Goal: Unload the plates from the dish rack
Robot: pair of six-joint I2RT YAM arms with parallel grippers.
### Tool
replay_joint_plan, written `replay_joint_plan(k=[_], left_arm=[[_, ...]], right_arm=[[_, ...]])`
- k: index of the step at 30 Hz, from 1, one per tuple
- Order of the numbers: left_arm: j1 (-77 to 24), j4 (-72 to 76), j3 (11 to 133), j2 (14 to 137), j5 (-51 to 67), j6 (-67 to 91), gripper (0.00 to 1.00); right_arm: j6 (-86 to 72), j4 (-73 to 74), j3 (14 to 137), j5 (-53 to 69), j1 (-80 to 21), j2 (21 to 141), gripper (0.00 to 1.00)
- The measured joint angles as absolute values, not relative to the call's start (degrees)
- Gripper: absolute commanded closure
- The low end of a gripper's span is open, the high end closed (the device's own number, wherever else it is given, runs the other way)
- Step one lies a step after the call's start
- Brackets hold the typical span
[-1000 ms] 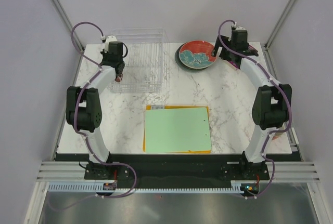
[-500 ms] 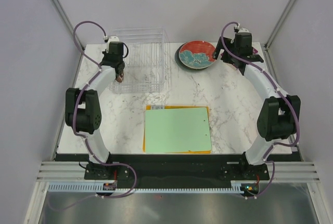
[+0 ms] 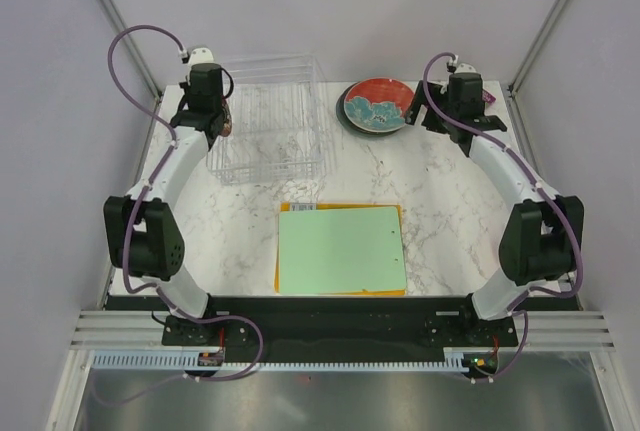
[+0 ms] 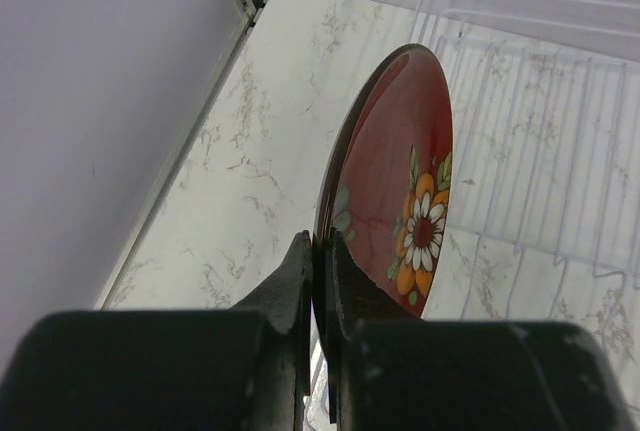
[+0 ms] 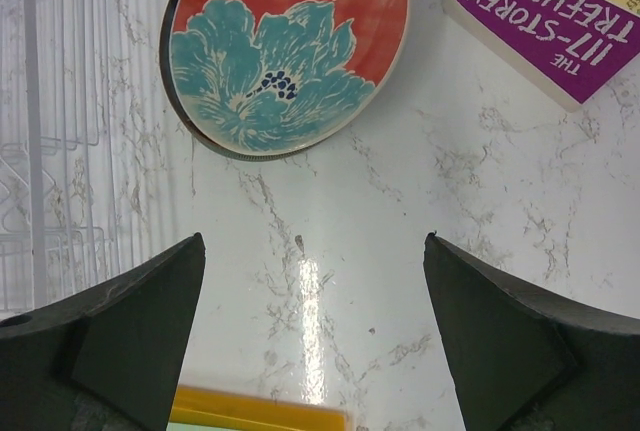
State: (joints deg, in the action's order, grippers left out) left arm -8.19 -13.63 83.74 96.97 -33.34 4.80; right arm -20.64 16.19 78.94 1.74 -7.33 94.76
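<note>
Left jaws pinching dark-red daisy plate (image 4: 395, 171), right jaws wide, teal-flowered red plate (image 5: 290, 51) perhaps stacked

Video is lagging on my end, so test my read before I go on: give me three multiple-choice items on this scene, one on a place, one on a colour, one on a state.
1. Where is the red plate with the teal flower?
A. right of the dish rack, outside it
B. standing in a rack slot
C. on the floor

2. What colour is the cover of the book?
A. yellow
B. purple
C. black

3. How is the left gripper?
A. open
B. shut on nothing
C. shut on the small dark red plate

Answers:
1 A, the top view shows it lying flat beside the rack.
2 B, the right wrist view shows a purple cover.
3 C, the left wrist view shows the fingers pinching its rim.
</note>
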Motion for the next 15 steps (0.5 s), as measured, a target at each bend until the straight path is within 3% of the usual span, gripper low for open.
replay_joint_plan(k=[8,15], left_arm=[[-8.2,-18.7,87.6,91.3,-25.0,9.6,0.98],[-8.2,-21.0,87.7,86.3,-7.6,20.9,0.98]], right_arm=[[-22.7,13.6,78.4,9.0,-7.4,92.9,0.02],[-28.4,6.1,78.1,20.6,-10.4,93.6,0.02]])
